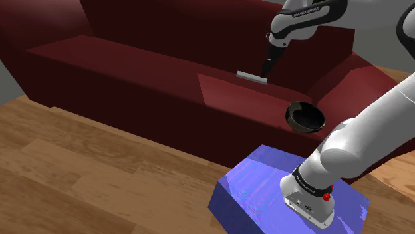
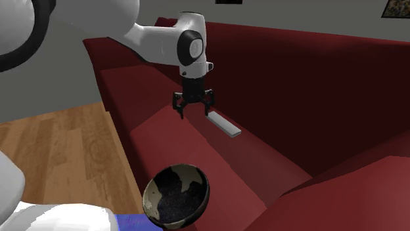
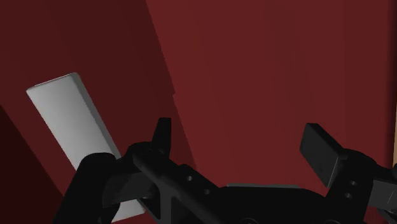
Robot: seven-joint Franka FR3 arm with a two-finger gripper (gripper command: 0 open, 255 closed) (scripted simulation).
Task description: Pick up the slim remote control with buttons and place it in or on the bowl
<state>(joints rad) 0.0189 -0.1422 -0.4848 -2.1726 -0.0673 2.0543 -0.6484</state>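
Nearest, just past the blue stand, the dark bowl sits empty on the red sofa seat. Farther along the same cushion lies the remote, a plain pale grey slab lying flat. It looks light, stiff and smooth, so probably a bit slippery, and is best pinched across its narrow width near the middle. The claw hangs over the seat spread wide, holding nothing. The remote is just beside one finger, not between them.
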